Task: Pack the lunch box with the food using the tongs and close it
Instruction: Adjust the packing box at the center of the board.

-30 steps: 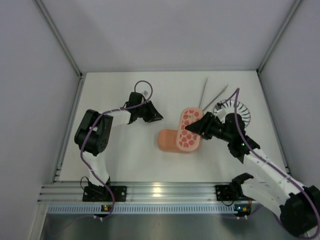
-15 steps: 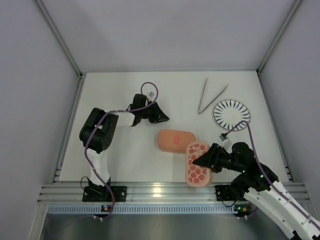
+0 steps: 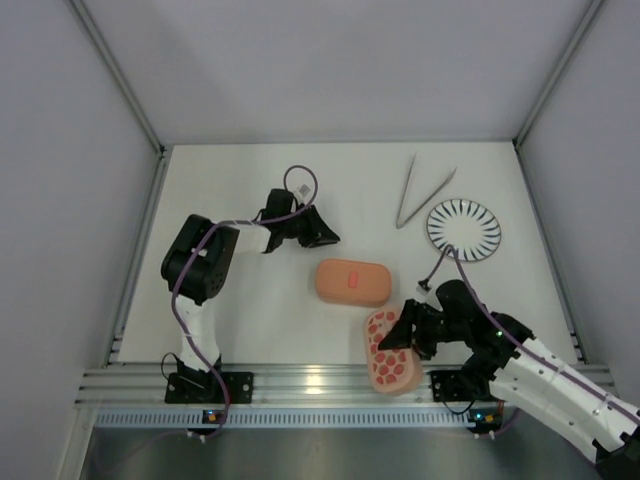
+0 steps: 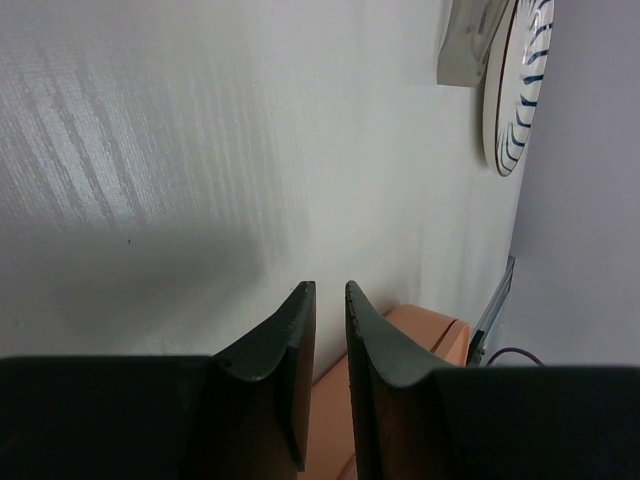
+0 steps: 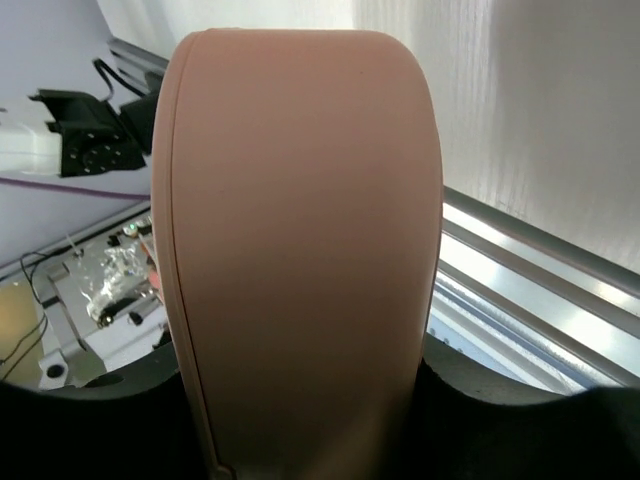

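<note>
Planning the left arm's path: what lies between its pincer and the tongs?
Nothing: in the top view, the table between the left pincer and the tongs is bare.

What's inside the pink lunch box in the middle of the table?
The lunch box shows only a solid pink top with a small red mark; its inside is covered. The right claw holds a patterned box nearby.

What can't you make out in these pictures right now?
Top view: the red spot on the lunch box is too small to identify.
Right wrist view: the patterned pink piece fills the middle of the frame, hiding the right gripper's fingertips.
Left wrist view: the top edge cuts off the plate.
</note>
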